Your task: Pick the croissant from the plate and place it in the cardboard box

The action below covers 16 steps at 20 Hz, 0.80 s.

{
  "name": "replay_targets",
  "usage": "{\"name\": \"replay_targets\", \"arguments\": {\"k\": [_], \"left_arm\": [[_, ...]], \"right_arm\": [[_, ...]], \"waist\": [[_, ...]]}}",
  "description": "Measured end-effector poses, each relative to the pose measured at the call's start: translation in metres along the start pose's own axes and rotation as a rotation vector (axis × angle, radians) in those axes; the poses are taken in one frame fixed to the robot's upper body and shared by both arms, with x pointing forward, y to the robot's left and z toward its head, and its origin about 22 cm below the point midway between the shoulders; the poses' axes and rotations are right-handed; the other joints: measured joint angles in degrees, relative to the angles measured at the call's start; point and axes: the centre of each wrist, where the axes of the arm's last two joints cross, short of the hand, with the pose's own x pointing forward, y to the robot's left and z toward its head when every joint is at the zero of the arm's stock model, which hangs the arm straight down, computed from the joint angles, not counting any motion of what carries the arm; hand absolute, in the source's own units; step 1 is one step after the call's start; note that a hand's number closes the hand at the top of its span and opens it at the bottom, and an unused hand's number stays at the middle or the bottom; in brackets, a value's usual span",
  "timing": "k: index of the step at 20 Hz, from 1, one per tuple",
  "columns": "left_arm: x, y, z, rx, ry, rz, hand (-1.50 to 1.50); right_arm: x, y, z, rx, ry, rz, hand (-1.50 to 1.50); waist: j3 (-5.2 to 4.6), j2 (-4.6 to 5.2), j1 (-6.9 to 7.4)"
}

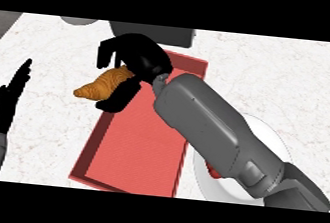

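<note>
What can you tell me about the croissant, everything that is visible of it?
The croissant is golden brown, curved, with ridged layers and a pointed lower-left tip. The right hand holds it with fingers curled round its upper end, hiding that part. It is tilted, at the left edge of the red box, its tip over the white counter.

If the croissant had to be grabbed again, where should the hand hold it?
Probably round its thick middle, coming from above. The croissant is held slanted, one tapered tip poking out left over the counter, and the middle is its fattest part. The right hand already curls round the upper end, above the red box.
</note>
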Motion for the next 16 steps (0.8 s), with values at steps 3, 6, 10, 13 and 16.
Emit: {"name": "replay_targets", "arguments": {"k": [3,6,10,13,16], "left_arm": [[0.0,-0.004,0.001,-0.006,-0.007,0.002,0.0],[0.003,-0.008,-0.002,-0.015,-0.005,0.005,0.0],[0.004,-0.007,-0.007,-0.012,0.001,0.005,0.0],[0.003,-0.006,-0.006,-0.011,0.0,0.005,0.0],[-0.001,-0.003,-0.005,-0.008,0.003,0.007,0.0]], "right_arm": [[-0.01,0.009,-0.001,0.027,0.047,-0.033,-1.5],[-0.011,0.018,-0.001,0.028,0.042,-0.066,-1.5],[-0.014,0.017,-0.003,-0.019,-0.014,-0.124,-1.5],[-0.015,0.014,-0.004,-0.092,-0.051,-0.189,-1.5],[-0.017,0.006,-0.005,-0.169,-0.075,-0.278,-1.5]], "waist": [[0.01,0.12,0.42],[0.0,0.25,0.84],[0.02,0.28,0.45],[0.04,0.28,0.59],[0.05,0.23,0.27]]}}
